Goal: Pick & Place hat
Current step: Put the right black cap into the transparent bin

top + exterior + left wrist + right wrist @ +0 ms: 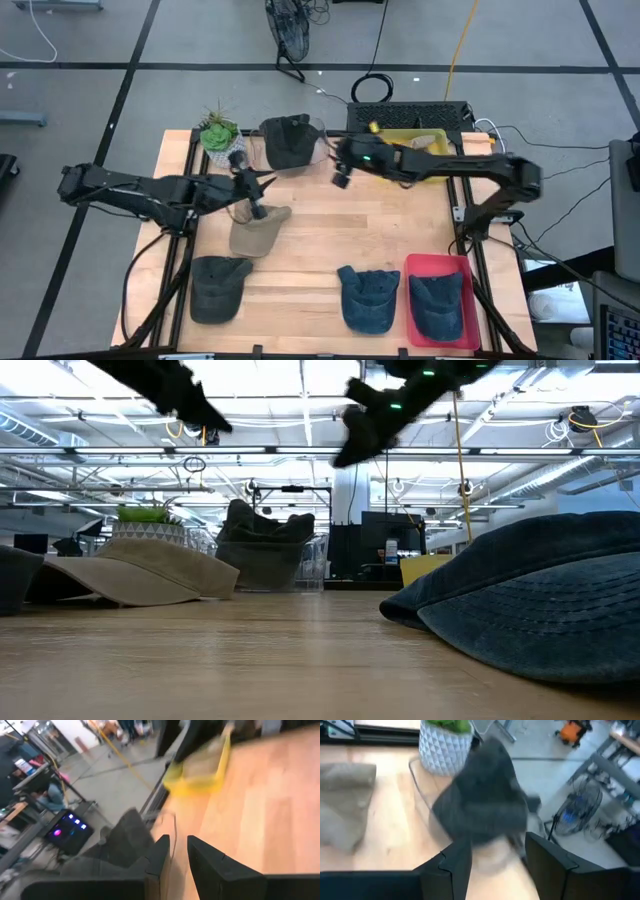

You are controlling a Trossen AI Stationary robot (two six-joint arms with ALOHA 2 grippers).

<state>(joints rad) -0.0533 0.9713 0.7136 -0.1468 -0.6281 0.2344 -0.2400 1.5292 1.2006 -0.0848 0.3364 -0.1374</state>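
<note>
Dark grey hat [287,140] sits in a clear bin [313,140] at the far edge of the counter [330,240], directly ahead of the right gripper [341,166]. In the right wrist view the hat [482,795] lies just beyond the fingers [547,860], which stand apart with nothing between them. No contact between this gripper and hat visible.

Potted plant [218,133] stands just beside the bin, on the side away from the right gripper.

Left gripper [252,190] hangs over a tan hat [256,231], near the plant. In its wrist view the fingers [160,855] show a narrow gap, nothing seen between them; nothing held.

Nearer the front edge, well apart from both grippers: a dark hat [218,287], a blue denim hat [368,298], and another denim hat [436,303] lying in a red tray [415,265]. A yellow bin [430,140] sits at the far edge under the right arm.
</note>
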